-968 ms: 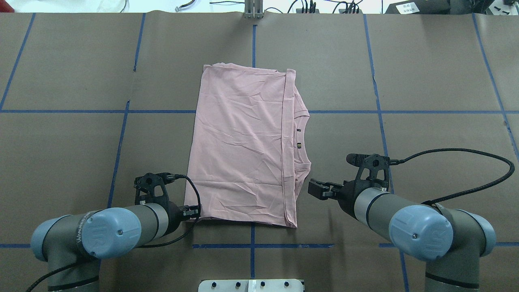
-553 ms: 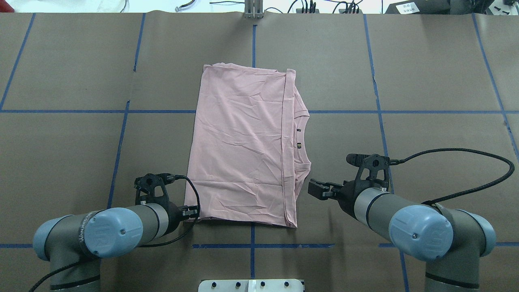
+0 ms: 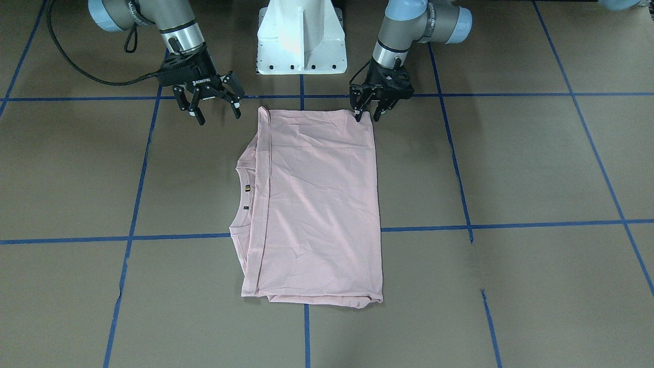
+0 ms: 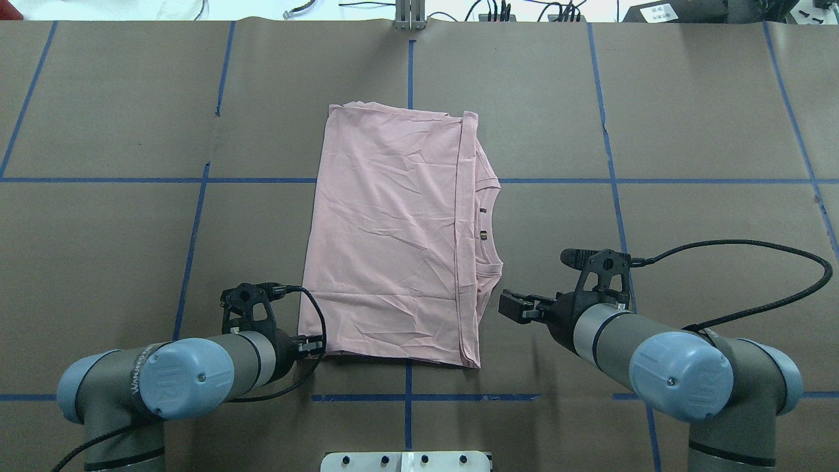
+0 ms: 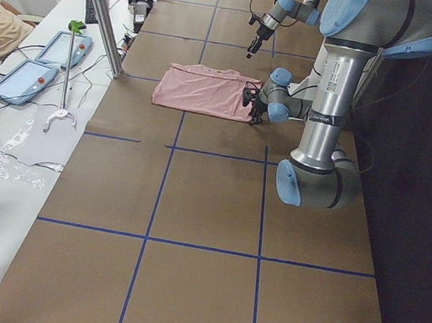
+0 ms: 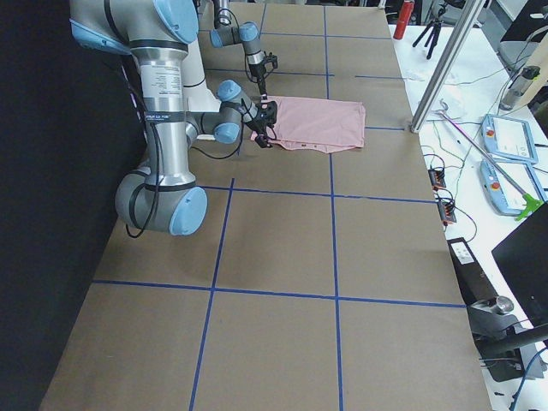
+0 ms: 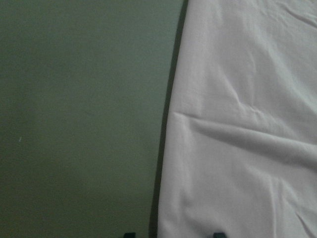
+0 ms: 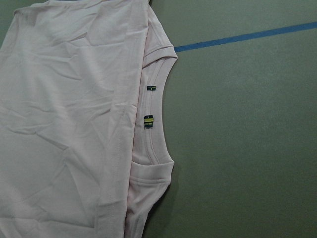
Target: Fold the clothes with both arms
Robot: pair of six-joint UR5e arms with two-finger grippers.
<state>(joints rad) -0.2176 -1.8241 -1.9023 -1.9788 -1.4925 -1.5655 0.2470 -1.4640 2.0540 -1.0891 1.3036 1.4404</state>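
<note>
Reckoning twelve o'clock as straight out from the robot over the table (image 4: 98, 98), the white pedestal (image 3: 301, 36) sits nearest, at six. The left arm (image 4: 164, 377) comes in from seven o'clock and the right arm (image 4: 675, 373) from five. The left gripper (image 4: 308, 344) is low at the seven-o'clock corner of the T-shirt (image 4: 387, 236). Its fingers are parted a little and straddle the cloth's edge, which lies flat between them in the left wrist view. The right gripper (image 3: 219, 118) hovers near the shirt's four-o'clock side, clear of the cloth, its fingers spread wide with nothing in them. The shirt lies folded in the middle of the table, plain pink side up and creased. Its long sides run six to twelve, and it crosses a line of blue tape (image 4: 557, 180). The neckline (image 4: 488, 223) peeks out along the three-o'clock edge, with two small labels (image 8: 148, 121) inside it. Cables (image 4: 498, 10) lie past the table's edge at twelve.
</note>
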